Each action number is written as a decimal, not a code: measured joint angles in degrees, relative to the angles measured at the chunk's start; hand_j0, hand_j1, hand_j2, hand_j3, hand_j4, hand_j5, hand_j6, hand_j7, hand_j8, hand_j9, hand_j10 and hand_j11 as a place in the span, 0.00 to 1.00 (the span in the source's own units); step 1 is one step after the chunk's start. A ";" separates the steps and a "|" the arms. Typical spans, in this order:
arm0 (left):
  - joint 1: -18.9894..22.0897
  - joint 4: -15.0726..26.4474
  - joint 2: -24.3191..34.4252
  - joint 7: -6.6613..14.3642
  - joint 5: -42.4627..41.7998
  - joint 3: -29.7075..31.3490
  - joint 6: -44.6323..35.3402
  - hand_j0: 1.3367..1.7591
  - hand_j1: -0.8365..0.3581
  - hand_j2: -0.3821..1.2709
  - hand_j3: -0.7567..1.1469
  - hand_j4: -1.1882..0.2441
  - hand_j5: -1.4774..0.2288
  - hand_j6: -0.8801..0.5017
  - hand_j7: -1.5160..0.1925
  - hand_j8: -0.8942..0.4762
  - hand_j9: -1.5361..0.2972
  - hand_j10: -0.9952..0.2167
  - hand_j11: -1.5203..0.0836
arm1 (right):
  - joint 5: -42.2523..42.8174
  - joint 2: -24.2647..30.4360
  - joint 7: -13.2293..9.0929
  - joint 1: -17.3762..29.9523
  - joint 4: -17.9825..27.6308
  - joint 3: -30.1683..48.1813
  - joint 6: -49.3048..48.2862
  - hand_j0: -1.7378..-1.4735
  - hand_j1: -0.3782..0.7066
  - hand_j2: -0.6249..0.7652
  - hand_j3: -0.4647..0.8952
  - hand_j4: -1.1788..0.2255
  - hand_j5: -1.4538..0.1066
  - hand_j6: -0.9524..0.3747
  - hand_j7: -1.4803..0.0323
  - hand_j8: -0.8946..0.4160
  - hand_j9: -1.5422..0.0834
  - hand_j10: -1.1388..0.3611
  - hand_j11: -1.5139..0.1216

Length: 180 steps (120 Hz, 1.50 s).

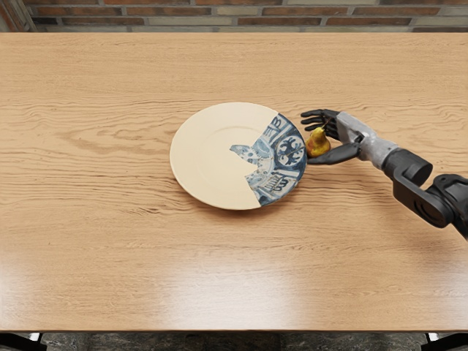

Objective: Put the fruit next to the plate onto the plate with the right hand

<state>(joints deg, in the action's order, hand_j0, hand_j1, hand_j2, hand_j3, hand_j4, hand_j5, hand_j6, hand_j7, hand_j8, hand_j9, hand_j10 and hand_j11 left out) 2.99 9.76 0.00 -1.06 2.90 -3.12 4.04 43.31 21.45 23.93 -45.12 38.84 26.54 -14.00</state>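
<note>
— What's on that big wooden table (110, 241)?
— A cream plate (212, 157), with a blue patterned patch on its right side.
— And the right hand (339, 136)?
— Just off the plate's right rim, fingers above and thumb below a pear (317, 143). Gripping it? I can't tell.
— The pear?
— On the table, just beside the rim.

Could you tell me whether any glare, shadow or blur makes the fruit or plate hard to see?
Head view: a pale sheen lies on the near part of the table, clear of the plate; the plate casts only a thin soft shadow at its near rim; the pear and right hand look sharp, with no blur.
</note>
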 joint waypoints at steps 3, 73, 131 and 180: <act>0.00 0.00 0.00 0.00 0.00 -0.01 0.00 0.76 0.99 0.23 0.40 0.83 0.87 0.64 0.89 0.65 0.84 0.82 0.95 | -0.01 -0.02 0.01 -0.05 -0.16 -0.07 0.02 0.30 0.40 0.40 0.34 0.60 0.65 0.46 0.69 0.42 0.68 0.53 0.66; 0.01 0.00 0.00 0.00 0.01 -0.02 0.00 0.76 0.99 0.23 0.40 0.83 0.87 0.64 0.89 0.65 0.84 0.82 0.95 | -0.48 -1.03 0.00 -0.12 -3.45 -0.18 0.00 0.30 0.56 0.39 0.34 0.47 0.53 0.34 0.56 0.29 0.57 0.45 0.54; 0.00 0.00 0.00 0.00 0.01 -0.02 0.00 0.76 0.99 0.23 0.40 0.83 0.87 0.64 0.89 0.65 0.84 0.82 0.95 | -1.53 -0.67 -2.21 -0.15 -3.06 -0.23 -0.83 0.34 0.72 0.53 0.34 0.33 0.33 0.19 0.37 0.40 0.35 0.58 0.30; 0.00 0.00 0.00 0.01 -0.01 0.01 0.00 0.76 0.99 0.23 0.40 0.83 0.87 0.64 0.89 0.65 0.84 0.82 0.95 | -6.17 6.46 -3.75 -2.37 1.13 -0.24 -4.66 0.33 0.69 0.56 0.34 0.30 0.26 0.14 0.31 0.39 0.31 0.59 0.29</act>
<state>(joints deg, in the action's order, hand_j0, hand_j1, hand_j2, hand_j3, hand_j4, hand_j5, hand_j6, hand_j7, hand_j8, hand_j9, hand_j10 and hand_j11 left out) 2.99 9.76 0.00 -1.05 2.89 -3.11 4.04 37.13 27.90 20.18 -47.49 39.97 26.29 -18.65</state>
